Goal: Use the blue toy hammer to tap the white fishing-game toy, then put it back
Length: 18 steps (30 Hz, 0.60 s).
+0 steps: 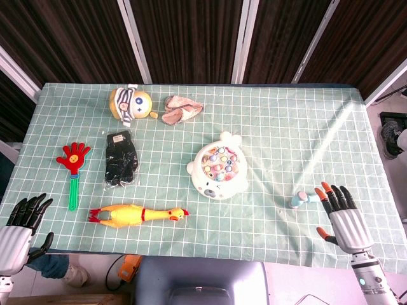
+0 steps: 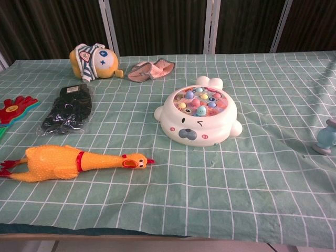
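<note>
Two hands sit at the near corners of the table; neither holds anything. Items run left to right:

- Left hand: off the near-left corner, fingers spread and pointing away from the robot, empty. Judged parked, as no task item lies on its side.
- Clapper: near the left edge, red palm toward the far side, green handle toward the near edge.
- Chicken: lies flat along the near edge, beak pointing right.
- Glove: bagged, just right of the clapper, apart from it.
- Plush: at the far edge, left of centre.
- Cloth: pink, just right of the plush.
- Fishing toy: white, about mid-table, upright, top face clear of other items. It is open to a tap from above.
- Hammer: blue, near the right edge toward the near side, well apart from the fishing toy. Chest view shows only part of it at the frame's right edge. It has not been picked up.
- Right hand: at the near-right corner, fingers apart and extended, tips well above the height of the hammer handle; there is no contact. Nothing is gripped.
- Judgement: the right hand is still too high to close on the hammer; the grasp is the step in hand, with tap and return still pending.
</note>
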Available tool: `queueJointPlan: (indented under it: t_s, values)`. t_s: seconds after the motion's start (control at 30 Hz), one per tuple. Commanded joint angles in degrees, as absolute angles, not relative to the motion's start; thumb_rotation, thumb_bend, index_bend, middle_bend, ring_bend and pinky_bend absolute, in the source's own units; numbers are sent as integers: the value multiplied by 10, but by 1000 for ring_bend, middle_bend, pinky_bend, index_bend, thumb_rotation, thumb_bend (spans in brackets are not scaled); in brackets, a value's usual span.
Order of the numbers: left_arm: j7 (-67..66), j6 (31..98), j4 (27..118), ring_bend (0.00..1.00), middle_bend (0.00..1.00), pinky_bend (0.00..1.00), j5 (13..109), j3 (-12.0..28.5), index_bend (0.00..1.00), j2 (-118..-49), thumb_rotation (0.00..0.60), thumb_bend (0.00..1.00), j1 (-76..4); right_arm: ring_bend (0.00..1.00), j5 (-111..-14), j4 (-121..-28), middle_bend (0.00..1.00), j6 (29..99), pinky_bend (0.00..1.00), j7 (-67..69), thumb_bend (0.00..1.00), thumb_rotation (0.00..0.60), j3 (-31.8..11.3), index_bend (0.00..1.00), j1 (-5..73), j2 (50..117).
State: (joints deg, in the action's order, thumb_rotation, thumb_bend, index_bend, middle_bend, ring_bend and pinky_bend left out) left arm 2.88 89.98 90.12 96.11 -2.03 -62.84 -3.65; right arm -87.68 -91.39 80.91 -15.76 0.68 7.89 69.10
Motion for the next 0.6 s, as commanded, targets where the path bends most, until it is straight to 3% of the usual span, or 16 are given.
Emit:
queueJointPlan:
  t_s: [0.03,0.2,0.3,0.6]
  values:
    - [28,902,901,0,0,17,963,-20,0,-629,600,425,-36,0,-871,-914,0,802,0,-155,353,600,3,0,81,690]
    - [33,903,901,0,0,17,961,-19,0,-628,600,426,-37,0,-854,-898,0,781,0,-134,353,600,-10,6,93,691]
    - [33,901,900,0,0,17,962,-19,0,-629,600,425,-37,0,-840,-867,0,741,0,-88,347,600,-24,58,117,692]
    - [25,899,901,0,0,17,964,-23,0,-630,600,424,-37,0,-824,-718,0,636,0,4,363,600,-45,375,186,724]
